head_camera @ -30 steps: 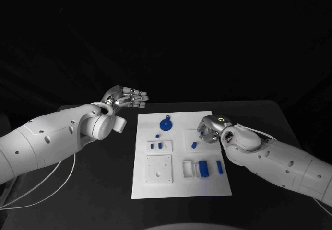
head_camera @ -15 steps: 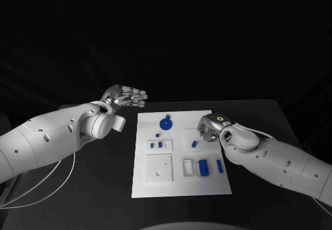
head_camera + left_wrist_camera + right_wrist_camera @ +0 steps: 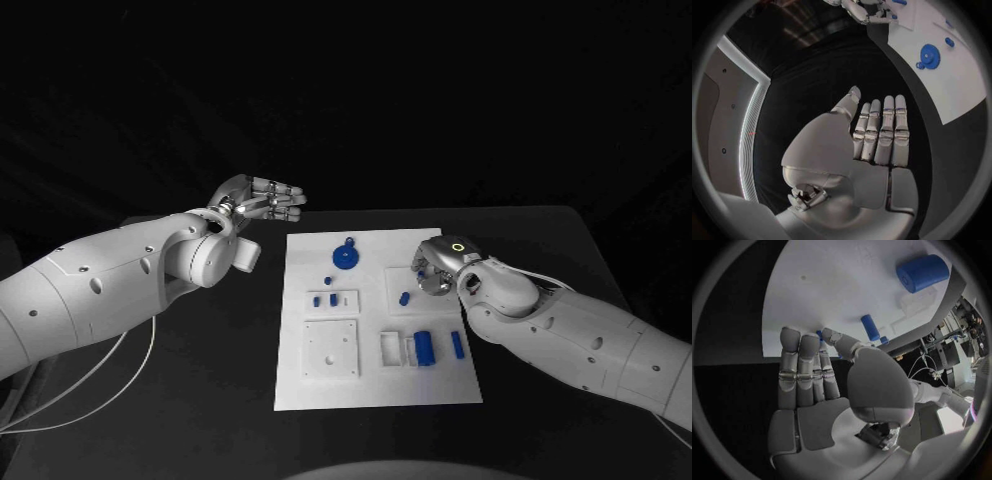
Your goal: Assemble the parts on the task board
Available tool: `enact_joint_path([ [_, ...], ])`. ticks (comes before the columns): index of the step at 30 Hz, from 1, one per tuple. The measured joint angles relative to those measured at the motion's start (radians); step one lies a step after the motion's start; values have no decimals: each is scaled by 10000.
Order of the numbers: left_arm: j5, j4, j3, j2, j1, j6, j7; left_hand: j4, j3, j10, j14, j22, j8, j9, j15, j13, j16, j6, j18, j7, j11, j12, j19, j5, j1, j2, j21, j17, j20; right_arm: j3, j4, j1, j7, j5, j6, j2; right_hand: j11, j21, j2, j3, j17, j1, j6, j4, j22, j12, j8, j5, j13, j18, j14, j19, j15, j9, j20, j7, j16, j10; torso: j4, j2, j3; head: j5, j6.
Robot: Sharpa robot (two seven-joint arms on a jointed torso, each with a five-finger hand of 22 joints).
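Two silver hands are seen at the task board (image 3: 378, 392), a white plate lying in the middle of the black table (image 3: 548, 250); the left hand (image 3: 265, 203) is held off the board's far left corner, fingers straight, side by side and around nothing, as the left wrist view confirms. The right hand (image 3: 433, 272) is lowered onto the board's right edge; its fingertips (image 3: 824, 336) are seen touching the plate beside a small blue part (image 3: 820, 335), yet whether that part is pinched cannot be told, since it is mostly hidden. A blue gear (image 3: 346, 259) lies toward the far end; two small blue pegs (image 3: 326, 299) stand at the middle left; a blue cylinder (image 3: 424, 350) and a slim blue bar (image 3: 457, 346) lie near the right edge; another short blue peg (image 3: 870, 327) lies just beside the right hand. If a grasp is being attempted, the small part could be pushed aside or tipped by fingertips closing unevenly; the neighbouring peg could be knocked, and the unsteadied board might be shifted.
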Motion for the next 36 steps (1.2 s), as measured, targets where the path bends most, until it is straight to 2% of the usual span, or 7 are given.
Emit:
enact_joint_path([
  [15,-5,-61,0,-22,0,1,-6,56,-56,0,-34,-103,0,0,34,1,0,3,1,3,-1,0,-1,0,0,0,0,1,0,-27,78,-31,-213,-310,2,-25,-21,0,0,-28,-2,0,79,-27,21,-11,0,-13,9,-6,-36,-1,-35,-1,1,-7,0,20,-4,-5,1,-29,-23],
  [19,-5,-76,0,-26,0,2,-8,58,-58,1,-33,-117,0,0,34,1,0,3,1,3,0,0,-1,0,0,0,0,1,0,-27,92,-37,-257,-344,0,-28,-106,0,96,-28,-2,15,300,-26,53,-38,-3,-201,8,-76,-17,-19,-55,19,-88,-46,-1,224,-3,-5,2,-35,-24],
  [22,-5,-82,0,-26,1,3,-9,58,-58,1,-34,-127,0,1,33,1,0,3,1,4,0,0,-1,0,0,0,0,2,0,-27,105,-44,-299,-372,-13,-28,-179,1,230,2,-3,13,537,-58,87,-36,-35,-525,8,-115,-38,1,-143,72,-109,-107,-4,513,-2,-5,2,-36,-25],
  [23,-5,-83,0,-26,1,3,-9,58,-58,1,-33,-127,0,1,33,1,0,3,1,3,-1,0,-1,0,0,0,0,2,0,-27,112,-49,-319,-385,-21,-29,-194,1,299,41,-3,61,589,-99,103,-35,-37,-791,8,-158,-38,-11,-143,95,-121,-146,-9,605,-2,-5,2,-40,-31],
  [26,-5,-86,0,-25,1,5,-10,71,-71,1,-33,-133,0,0,33,1,0,3,1,3,-1,0,-1,0,0,0,0,2,0,-28,132,-62,-370,-426,-46,-28,-146,1,399,79,-4,161,655,-140,111,-29,-55,-1149,9,-252,-2,-16,-179,159,-199,-152,-9,680,-2,-5,1,-53,-37],
  [34,-5,-115,0,-22,0,9,-10,98,-98,1,-34,-162,0,1,33,1,0,3,1,4,-1,0,-1,0,0,0,40,2,0,-45,204,-100,-529,-560,-151,-45,-107,329,461,41,15,227,734,-178,257,-14,-21,-1166,10,-381,2,-1,-285,300,-288,-232,-14,720,0,-4,0,-67,-50],
  [36,-5,-134,0,-22,0,10,-10,98,-98,1,-34,-162,0,0,34,1,0,3,2,3,-1,0,-1,0,0,0,40,2,0,-51,234,-114,-570,-595,-187,-66,-160,372,461,41,24,228,743,-178,291,-14,-21,-1166,10,-384,20,-1,-301,324,-288,-241,-50,774,0,-4,-1,-65,-53],
])
